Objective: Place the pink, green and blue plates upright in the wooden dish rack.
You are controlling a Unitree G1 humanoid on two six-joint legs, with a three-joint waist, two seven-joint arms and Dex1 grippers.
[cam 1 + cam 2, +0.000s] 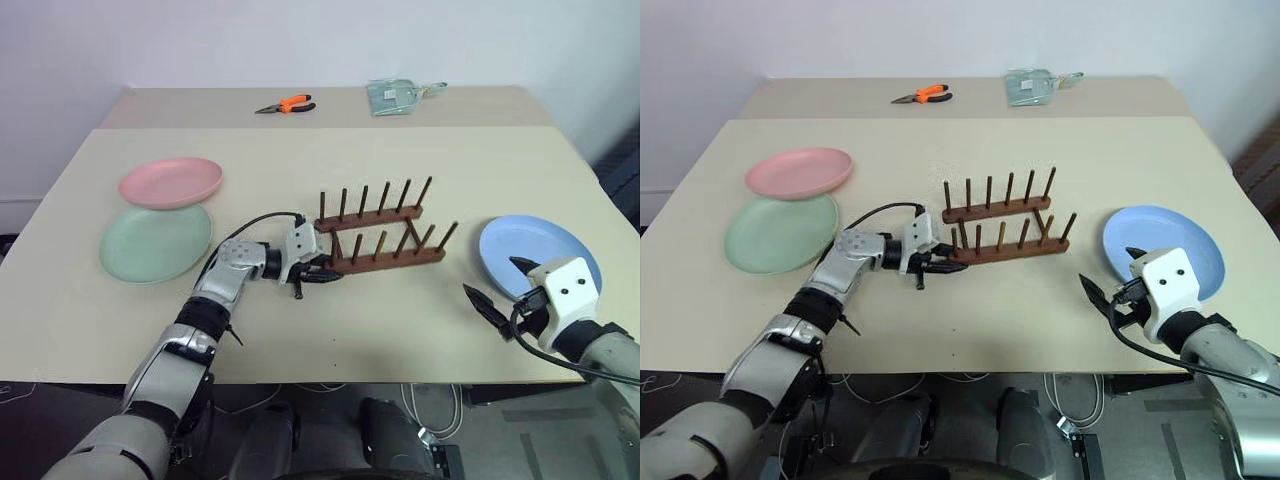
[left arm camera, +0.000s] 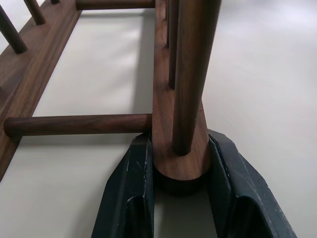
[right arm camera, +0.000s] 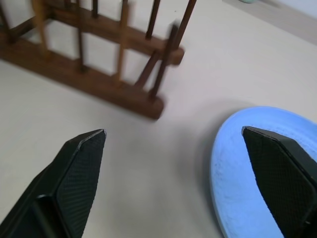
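Roughly mid-table: wooden dish rack, dark brown, two parallel base bars w/ upright pegs, no plates in it yet. Looks light and stiff; prob. slides easily on the smooth table, so it needs bracing while plates go in. Pegs thin, so best hold is the base bar end, not a peg.

Plates, all lying flat. Pink plate far left, its near edge overlapping green plate, which lies just nearer. Blue plate right of rack, well apart from it. All three look like light hard plastic, shallow, smooth-rimmed; likely slippery. Judgement: take at the rim, tip upright, drop between peg pairs.

Left gripper at left end of the rack's near bar. Left wrist view: both fingers flank the rounded bar end, one each side, pressing or nearly pressing the wood. Reads as clamped on the rack, though full contact on the far side is hard to confirm.

Right gripper jaws spread wide, holding nothing. One fingertip hangs over the blue plate's near-left edge, the other over bare table. Not touching the plate as far as I can tell.

Far back, off-task: orange-handled pliers, translucent teal dustpan.

Step in hand, prob.: shift and straighten rack, left at its left end, right soon to its right end.
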